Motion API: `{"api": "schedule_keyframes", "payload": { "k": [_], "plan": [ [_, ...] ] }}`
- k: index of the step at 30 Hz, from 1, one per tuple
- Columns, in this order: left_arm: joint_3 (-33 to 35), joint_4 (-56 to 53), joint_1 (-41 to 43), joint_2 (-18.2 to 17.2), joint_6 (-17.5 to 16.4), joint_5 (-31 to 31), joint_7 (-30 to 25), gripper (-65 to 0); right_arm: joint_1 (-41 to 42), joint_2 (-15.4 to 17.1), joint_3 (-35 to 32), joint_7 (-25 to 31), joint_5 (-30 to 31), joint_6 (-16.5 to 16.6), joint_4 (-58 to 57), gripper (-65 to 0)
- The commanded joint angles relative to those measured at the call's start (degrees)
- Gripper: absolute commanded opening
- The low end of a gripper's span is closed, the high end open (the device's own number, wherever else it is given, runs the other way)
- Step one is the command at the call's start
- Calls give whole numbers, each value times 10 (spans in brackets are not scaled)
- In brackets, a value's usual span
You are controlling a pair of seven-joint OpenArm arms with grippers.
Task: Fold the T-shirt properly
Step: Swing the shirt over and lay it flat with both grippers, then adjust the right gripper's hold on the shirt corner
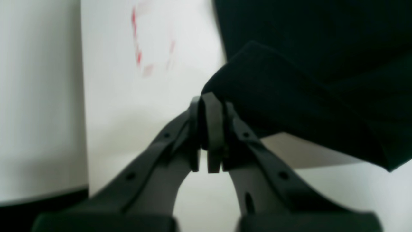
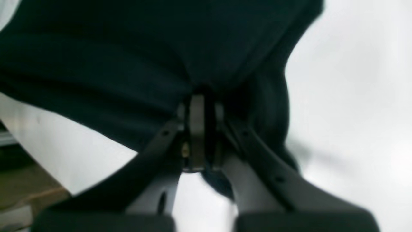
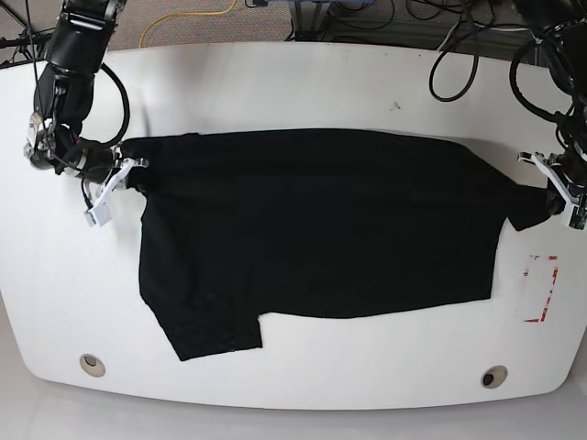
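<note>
Black T-shirt [image 3: 312,220] spread wide across the white table [image 3: 303,82], stretched between the two grippers. Left gripper [image 1: 209,103]: jaws pressed together on a corner of the cloth, which rises from the fingertips and runs up and to the right of them; below and to the right of the jaws the fabric hangs clear of the table surface. A faint red mark [image 1: 138,48] on the table lies above and to the left of these jaws. Right gripper [image 2: 198,106]: jaws likewise clamped on the T-shirt, with cloth bunched directly ahead of the fingertips, spreading far to their left and draping past their right side.
</note>
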Motion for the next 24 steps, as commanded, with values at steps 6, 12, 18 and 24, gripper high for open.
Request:
{"api": "schedule_keyframes", "payload": {
  "k": [6, 12, 18, 24],
  "plan": [
    [-48, 7, 55, -22, 3, -6, -22, -650, -39, 12, 4, 6, 13, 1, 63, -650],
    [-39, -20, 55, -24, 3, -6, -22, -650, -38, -10, 6, 7, 11, 0, 62, -650],
    [-33, -41, 48, -24, 3, -6, -23, -650, -14, -32, 2, 26, -28, 0, 53, -650],
    [-25, -43, 34, -24, 3, -5, -22, -650, 35, -56, 2, 24, -103, 0, 32, -639]
  ]
}}
